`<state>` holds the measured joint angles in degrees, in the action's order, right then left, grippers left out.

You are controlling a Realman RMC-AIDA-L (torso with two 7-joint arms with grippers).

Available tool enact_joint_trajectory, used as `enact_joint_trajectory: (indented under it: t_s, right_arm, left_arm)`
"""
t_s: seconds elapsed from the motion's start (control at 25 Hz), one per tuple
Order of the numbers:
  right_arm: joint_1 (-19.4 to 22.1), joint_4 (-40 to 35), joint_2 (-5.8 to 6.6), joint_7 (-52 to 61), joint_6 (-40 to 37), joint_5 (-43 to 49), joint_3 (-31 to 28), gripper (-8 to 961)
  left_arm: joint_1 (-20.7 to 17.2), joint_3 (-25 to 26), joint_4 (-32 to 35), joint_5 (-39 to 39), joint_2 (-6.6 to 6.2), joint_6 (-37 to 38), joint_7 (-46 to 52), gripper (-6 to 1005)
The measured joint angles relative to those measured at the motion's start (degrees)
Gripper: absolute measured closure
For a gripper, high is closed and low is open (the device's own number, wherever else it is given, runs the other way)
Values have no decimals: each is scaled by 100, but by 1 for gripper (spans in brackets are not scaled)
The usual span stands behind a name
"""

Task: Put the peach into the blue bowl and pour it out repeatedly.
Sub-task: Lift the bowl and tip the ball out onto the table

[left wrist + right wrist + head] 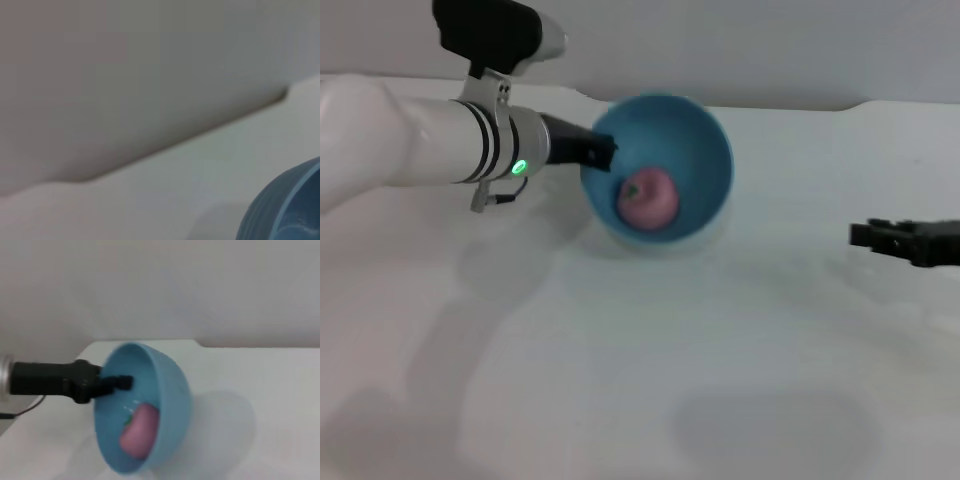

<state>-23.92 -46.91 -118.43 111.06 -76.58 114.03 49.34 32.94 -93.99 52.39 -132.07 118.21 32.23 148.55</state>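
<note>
White and matte, the bench [740, 400] fills most of the head view, bare and evenly lit, with soft grey shadows spread under the left arm and a faint darker patch on its near part. Its far edge shows a shallow step where it meets a plain pale grey wall [770, 45]; the left wrist view shows that same stepped edge as a dark seam running aslant between wall and bench.

From the left arm, the left tool [600, 152] reaches to the near rim of the blue bowl [695, 150] and is clamped on it, one dark finger lying inside the rim as the right wrist view shows. The bowl hangs tilted steeply in this grip, its mouth turned toward the robot and its lower side close to the bench or resting on it; which of the two cannot be told. Just below and beyond the left tool's tip, the peach [650, 198] lies inside the bowl against the lowest part of the wall, its small dark stem end facing up toward the tool. A green light glows on the white wrist behind the tool.

Well apart from the bowl, the right tool [868, 236] hovers over the bench on the robot's right, pointing toward the bowl; whether its fingers stand apart or together cannot be told.
</note>
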Motion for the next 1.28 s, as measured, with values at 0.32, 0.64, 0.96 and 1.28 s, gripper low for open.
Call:
enact_joint_trajectory:
  t_s: [0.32,0.64,0.96,1.28]
  right_arm:
    - [404,156,-16,2,-102,-12,-529,574]
    - [496,305,5,-19,-156,-13,-686,574]
    - [494,306,4,-38,-117,22,-689,573]
    - [479,306,4,-55,-106,34,-689,572]
  left_arm:
    - [-397,-1409,161,-43,-2,-2224,-426,1001]
    - [-893,-3112,116,-46,30,-5342,-1832,1000]
    - [-958,-4657,-508,-11,81,-7394,-3905,1000]
    - [-1071,-5087,-553,17,88,-8057,-4650,1001]
